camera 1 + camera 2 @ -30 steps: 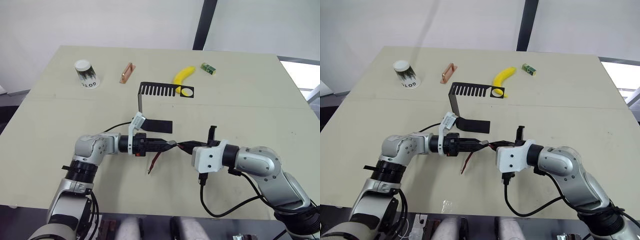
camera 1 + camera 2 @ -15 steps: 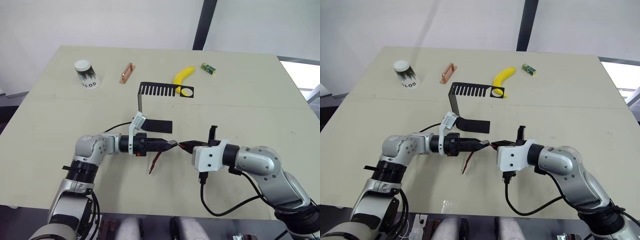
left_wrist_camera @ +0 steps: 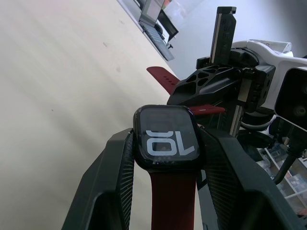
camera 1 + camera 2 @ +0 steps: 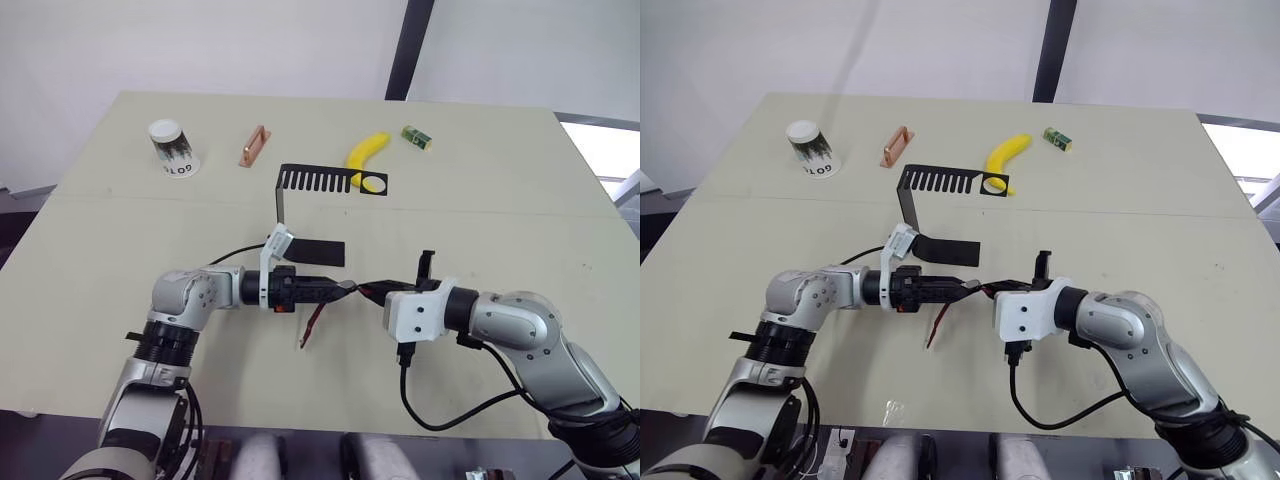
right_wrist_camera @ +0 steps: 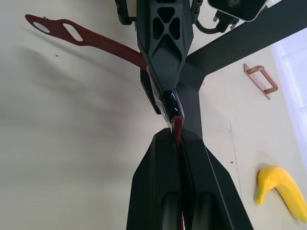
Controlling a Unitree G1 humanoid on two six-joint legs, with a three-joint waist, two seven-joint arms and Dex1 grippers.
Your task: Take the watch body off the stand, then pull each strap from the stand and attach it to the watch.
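My left gripper is shut on the watch body, a small black case whose screen shows white digits. One dark red strap hangs from the case down to the table and also shows as a strap with holes. My right gripper faces the left one tip to tip, shut on the second strap, whose end meets the edge of the case. The black stand stands just behind both grippers with its comb-slotted arm bare.
At the back of the table are a paper cup, a copper bar, a banana and a small green block. The stand's flat base lies close behind the left gripper.
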